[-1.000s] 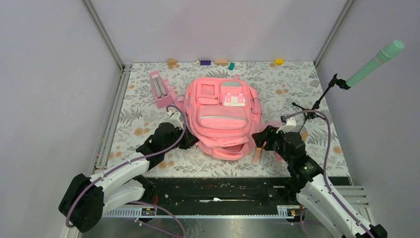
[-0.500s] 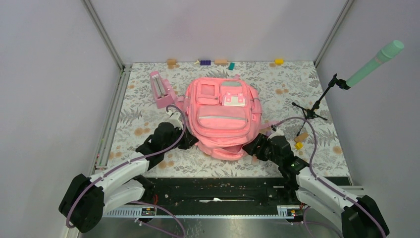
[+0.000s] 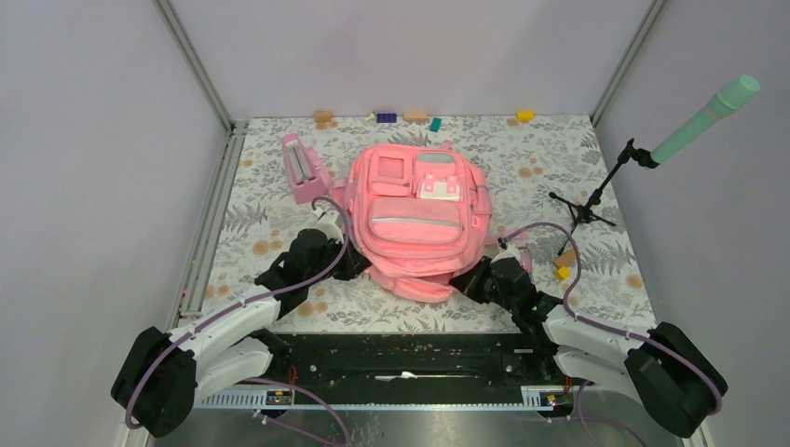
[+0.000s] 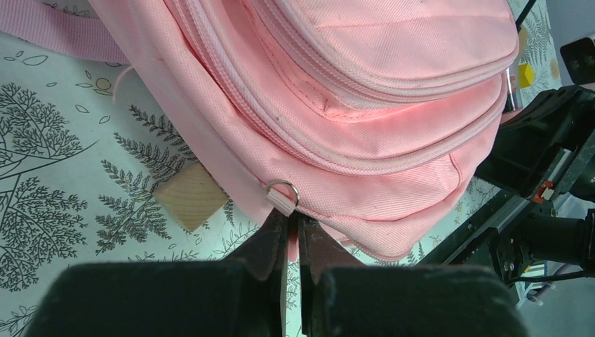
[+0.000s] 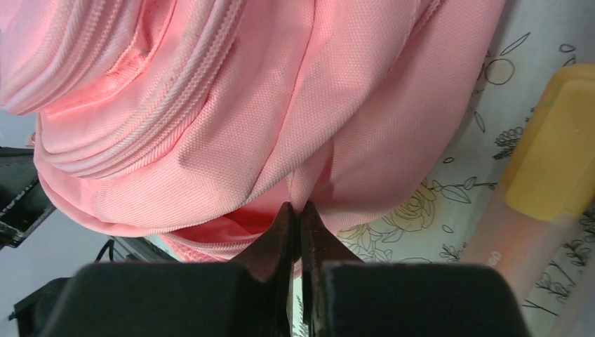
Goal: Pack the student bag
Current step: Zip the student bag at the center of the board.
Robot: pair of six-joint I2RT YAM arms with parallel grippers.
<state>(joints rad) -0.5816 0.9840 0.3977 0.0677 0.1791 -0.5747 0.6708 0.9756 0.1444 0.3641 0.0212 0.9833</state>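
Left pincer [image 4: 293, 223] and right pincer [image 5: 296, 214] clamp student bag [image 3: 415, 209] fabric, tips hidden overhead.

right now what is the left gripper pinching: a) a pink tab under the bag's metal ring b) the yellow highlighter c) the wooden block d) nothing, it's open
a: the left gripper is shut on the pink tab below the metal ring on the student bag, with the wooden block lying free beside it.
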